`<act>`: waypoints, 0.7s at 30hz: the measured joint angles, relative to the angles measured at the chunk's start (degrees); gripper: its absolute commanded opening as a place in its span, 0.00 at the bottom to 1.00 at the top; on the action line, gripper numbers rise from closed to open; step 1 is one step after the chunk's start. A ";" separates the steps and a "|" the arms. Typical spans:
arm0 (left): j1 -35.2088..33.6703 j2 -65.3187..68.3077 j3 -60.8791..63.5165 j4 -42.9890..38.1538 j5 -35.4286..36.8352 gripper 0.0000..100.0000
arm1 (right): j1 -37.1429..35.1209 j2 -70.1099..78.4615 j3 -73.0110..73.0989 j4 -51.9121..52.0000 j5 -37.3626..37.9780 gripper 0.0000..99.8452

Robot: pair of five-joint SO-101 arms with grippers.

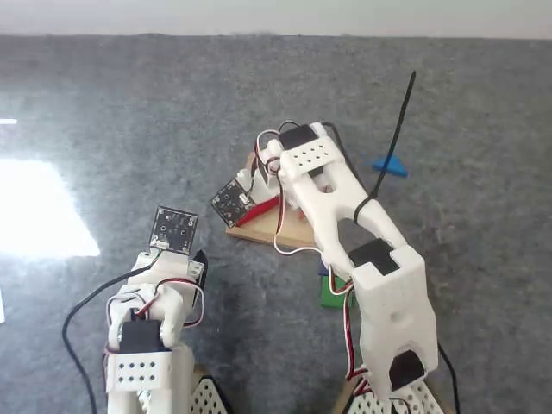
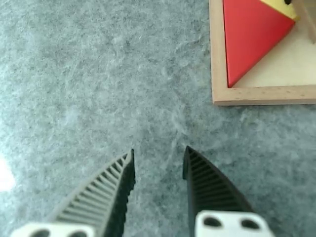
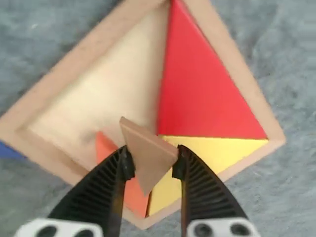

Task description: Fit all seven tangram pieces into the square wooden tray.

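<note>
Nearest the bases, the L gripper (image 2: pixel 159 152) hung low over the grey, fuzzy mat (image 1: pixel 129 112), its ribbed black fingers parted by a narrow gap, tips aimed toward a corner of the square wooden tray (image 3: pixel 108 84) a little way ahead. From the high view a green piece (image 1: pixel 331 293) lay flat on the mat beside the R arm, partly under it, near the tray. Further out, the R arm stretched over the tray and covered most of it from the high view; its wrist cam gave the inside. There the R gripper (image 3: pixel 152 160) clamped a brown triangle (image 3: pixel 148 153), thin flat wood, by two sides: one corner pointed back between the fingers toward the wrist, broad edge out past the tips, over the tray. Flat on the tray's pale floor lay a big red triangle (image 3: pixel 197 89) w/ long edge along one rim and square corner at the centre, a yellow triangle (image 3: pixel 217 148) likewise along the next rim, touching the red, and an orange piece (image 3: pixel 104 147) partly behind the fingers. Farthest out, well apart from the tray, a blue piece (image 1: pixel 390 166) sat on the mat.
</note>
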 measured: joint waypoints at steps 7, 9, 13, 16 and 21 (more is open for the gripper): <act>0.00 0.00 0.00 0.00 0.00 0.15 | 0.35 0.00 -4.66 7.74 2.90 0.16; 0.00 0.00 0.00 0.00 0.00 0.15 | 0.70 0.00 -4.75 8.18 2.90 0.16; 0.00 0.00 0.00 0.00 0.00 0.15 | 0.62 0.00 -4.75 8.70 2.90 0.16; 0.00 0.00 0.00 0.00 0.00 0.15 | 0.70 0.00 -4.75 8.70 2.90 0.16; 0.00 0.00 0.00 0.00 0.00 0.15 | -0.18 0.00 -4.75 8.70 -6.51 0.16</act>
